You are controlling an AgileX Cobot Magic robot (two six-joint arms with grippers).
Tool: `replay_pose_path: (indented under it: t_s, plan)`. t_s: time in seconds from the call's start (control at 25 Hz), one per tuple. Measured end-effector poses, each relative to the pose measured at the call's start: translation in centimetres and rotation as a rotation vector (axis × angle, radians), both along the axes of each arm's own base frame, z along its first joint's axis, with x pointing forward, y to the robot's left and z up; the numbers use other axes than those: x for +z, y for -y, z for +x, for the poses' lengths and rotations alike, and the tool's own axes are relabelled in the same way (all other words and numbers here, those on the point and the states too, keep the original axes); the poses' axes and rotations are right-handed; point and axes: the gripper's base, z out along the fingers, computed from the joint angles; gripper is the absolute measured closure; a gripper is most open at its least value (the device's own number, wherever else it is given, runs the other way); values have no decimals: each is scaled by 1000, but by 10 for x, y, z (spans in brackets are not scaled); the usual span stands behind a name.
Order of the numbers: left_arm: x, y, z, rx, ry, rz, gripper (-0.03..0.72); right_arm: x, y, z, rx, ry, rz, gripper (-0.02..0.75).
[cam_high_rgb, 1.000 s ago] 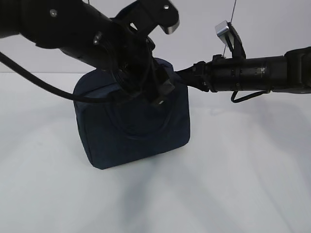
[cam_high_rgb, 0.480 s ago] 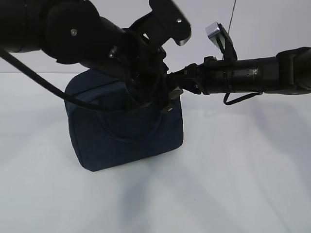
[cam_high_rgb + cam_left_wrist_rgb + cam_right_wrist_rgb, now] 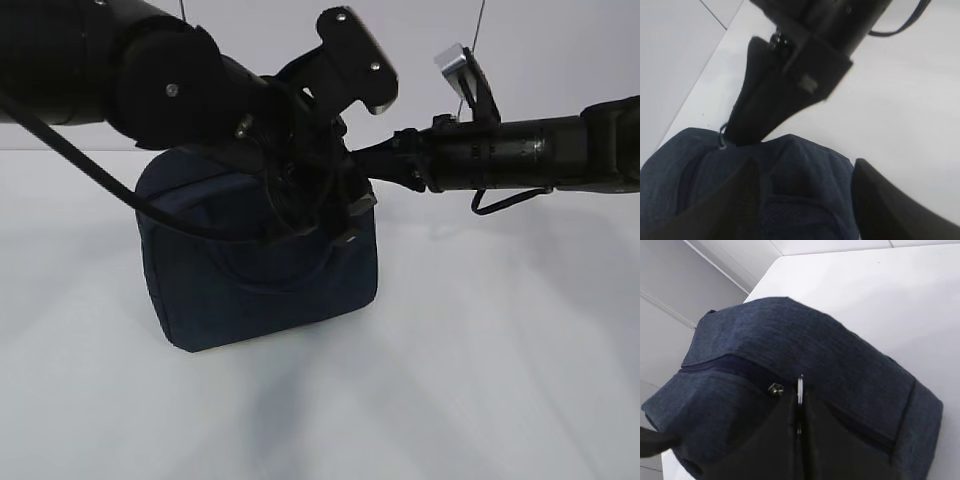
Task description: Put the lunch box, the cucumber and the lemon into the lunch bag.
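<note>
The dark navy lunch bag [image 3: 250,280] stands upright on the white table. My left gripper [image 3: 335,205] hangs over its top right part; in the left wrist view the gripper [image 3: 805,167] is open, its fingers [image 3: 742,197] either side of the bag's top [image 3: 805,200]. My right gripper [image 3: 358,160] reaches in from the right and is shut on the metal zipper pull [image 3: 800,384] at the bag's top seam. The right gripper [image 3: 800,405] and the pull [image 3: 721,145] also show in the left wrist view. The lunch box, cucumber and lemon are out of view.
The white table [image 3: 500,350] spreads round the bag, with a pale wall [image 3: 560,60] behind. The two black arms crowd the space above the bag's top.
The bag has shifted a little to the left. The left arm has moved slightly down and to the right over it. The right gripper has kept hold at the bag's top.
</note>
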Motion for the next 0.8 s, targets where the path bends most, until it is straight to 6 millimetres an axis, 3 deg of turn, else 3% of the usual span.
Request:
replay_pose_path:
  t_s: [0.24,0.8]
  plan:
    - [0,1,1,-9,22,4,275,2,17,2,-11,-10,25,717]
    - [-9,-3,12,-30,81,64,275,6,14,-2,35,-8,49,717]
